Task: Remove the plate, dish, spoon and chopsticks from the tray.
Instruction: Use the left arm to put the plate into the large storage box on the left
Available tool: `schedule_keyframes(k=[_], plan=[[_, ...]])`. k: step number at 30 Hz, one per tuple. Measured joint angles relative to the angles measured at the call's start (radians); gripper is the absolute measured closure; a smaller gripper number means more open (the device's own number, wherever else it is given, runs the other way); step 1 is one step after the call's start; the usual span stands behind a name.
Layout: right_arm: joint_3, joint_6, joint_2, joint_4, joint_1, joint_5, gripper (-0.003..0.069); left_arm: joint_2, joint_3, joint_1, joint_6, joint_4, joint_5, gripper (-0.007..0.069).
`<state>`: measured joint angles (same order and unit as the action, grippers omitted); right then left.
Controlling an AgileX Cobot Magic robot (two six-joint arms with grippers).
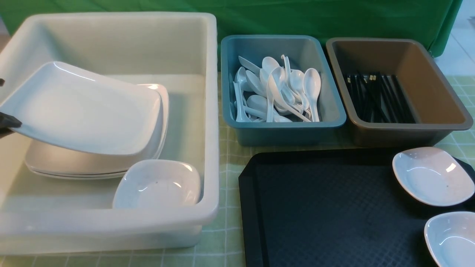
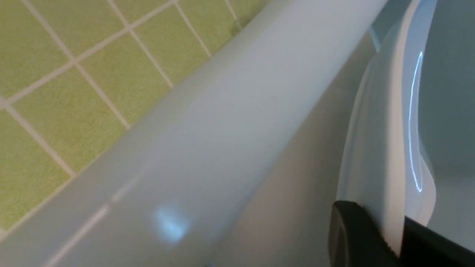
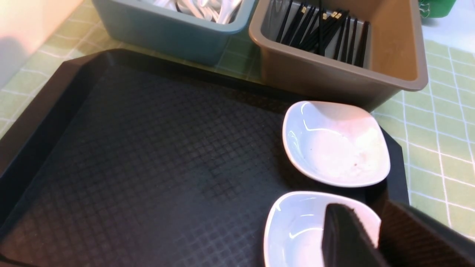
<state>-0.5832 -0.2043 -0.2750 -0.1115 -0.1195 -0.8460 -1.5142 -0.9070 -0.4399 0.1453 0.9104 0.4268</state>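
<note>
My left gripper [image 1: 7, 115] [image 2: 395, 230] is shut on the rim of the large white plate [image 1: 81, 107] [image 2: 386, 129]. It holds the plate tilted over the white tub [image 1: 207, 111], above a stack of plates. The black tray [image 1: 315, 207] [image 3: 148, 148] carries two small white dishes at its right end. Only the right wrist view shows my right gripper [image 3: 373, 218], part open and empty. Both dishes lie free. Several spoons [image 1: 274, 92] and chopsticks [image 1: 378, 98] lie in bins.
The white tub also holds stacked plates [image 1: 92, 163] and a small dish [image 1: 157, 185] at its front right. A blue bin [image 1: 285, 129] and a brown tub [image 1: 438, 126] stand behind the tray. A green checked cloth [image 1: 226, 159] covers the table.
</note>
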Motion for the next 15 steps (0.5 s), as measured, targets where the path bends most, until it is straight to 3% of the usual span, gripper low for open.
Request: schedule_keyframes(k=[6, 15], plan=[[0.000, 0.000, 0.000, 0.000, 0.000, 0.000, 0.0502, -0.081, 0.000, 0.000, -0.008, -0.022, 0.089, 0.0531], [0.000, 0.000, 0.000, 0.000, 0.000, 0.000, 0.0500, -0.101, -0.006, -0.001, 0.022, -0.070, 0.098, 0.0279]])
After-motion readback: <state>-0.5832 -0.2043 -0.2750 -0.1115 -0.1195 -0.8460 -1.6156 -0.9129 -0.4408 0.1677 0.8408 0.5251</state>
